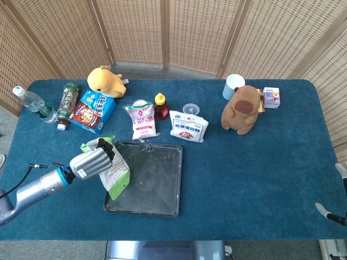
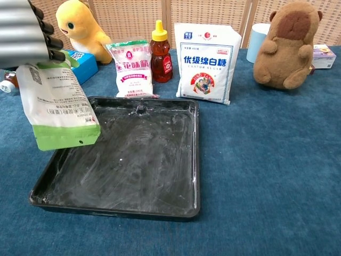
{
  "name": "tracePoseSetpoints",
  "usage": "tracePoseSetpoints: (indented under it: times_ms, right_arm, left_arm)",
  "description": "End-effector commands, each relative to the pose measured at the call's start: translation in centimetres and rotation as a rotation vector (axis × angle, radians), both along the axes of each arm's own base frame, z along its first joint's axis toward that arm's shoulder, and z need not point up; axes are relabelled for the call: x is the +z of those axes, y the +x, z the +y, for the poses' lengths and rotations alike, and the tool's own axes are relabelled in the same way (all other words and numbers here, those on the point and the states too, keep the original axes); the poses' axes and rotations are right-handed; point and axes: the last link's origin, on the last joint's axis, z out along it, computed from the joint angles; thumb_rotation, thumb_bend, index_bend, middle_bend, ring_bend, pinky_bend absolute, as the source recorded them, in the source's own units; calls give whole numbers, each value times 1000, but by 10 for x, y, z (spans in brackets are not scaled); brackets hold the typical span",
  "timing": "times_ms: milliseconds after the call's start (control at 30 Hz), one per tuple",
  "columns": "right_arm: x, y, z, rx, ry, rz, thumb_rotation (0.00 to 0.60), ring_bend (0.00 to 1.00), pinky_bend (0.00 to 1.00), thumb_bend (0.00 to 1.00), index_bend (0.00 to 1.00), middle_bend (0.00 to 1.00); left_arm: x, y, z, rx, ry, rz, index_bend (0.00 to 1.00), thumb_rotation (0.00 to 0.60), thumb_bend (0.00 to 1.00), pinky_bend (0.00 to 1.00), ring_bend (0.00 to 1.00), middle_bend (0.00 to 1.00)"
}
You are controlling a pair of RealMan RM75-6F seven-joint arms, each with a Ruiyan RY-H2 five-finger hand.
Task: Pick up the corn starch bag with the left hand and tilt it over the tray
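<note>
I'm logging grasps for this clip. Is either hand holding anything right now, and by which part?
The left hand grips the corn starch bag by its top end, fingers wrapped around it.

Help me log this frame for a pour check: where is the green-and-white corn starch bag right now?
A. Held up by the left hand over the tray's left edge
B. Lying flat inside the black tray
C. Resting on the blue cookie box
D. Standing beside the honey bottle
A: the left hand grips the top of the corn starch bag, which hangs above the left side of the tray, clear of its floor.
</note>
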Motion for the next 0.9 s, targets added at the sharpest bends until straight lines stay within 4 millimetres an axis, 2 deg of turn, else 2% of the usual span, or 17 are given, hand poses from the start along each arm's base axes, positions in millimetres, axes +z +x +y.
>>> tracePoseSetpoints:
  times_ms: [33,300,367,500,700,900]
  right_arm:
    - [-1,0,0,-1,3,1,600,0,1,87,26,0]
    - [-4,0,0,-3,12,6,600,0,1,87,26,0]
    - [-5,0,0,-5,14,10,600,0,1,87,26,0]
    - [-6,0,0,-9,16,13,600,0,1,87,26,0]
    - [-8,0,-1,-12,20,16,600,0,1,87,26,0]
    - [-10,0,-1,-13,32,19,600,0,1,87,26,0]
  left_arm:
    - [12,-14,1,152,16,-198,890,600,408,729,679,751]
    - [19,-53,-5,440,-30,-619,890,600,406,731,679,751]
    - [15,-72,-10,582,-69,-812,890,600,404,731,680,751]
    - [12,-94,-9,664,-64,-917,890,600,401,731,679,752]
    - [5,-112,-11,716,-65,-1023,890,600,397,731,679,751]
    - [-22,-124,-18,832,-125,-1170,889,600,385,696,679,751]
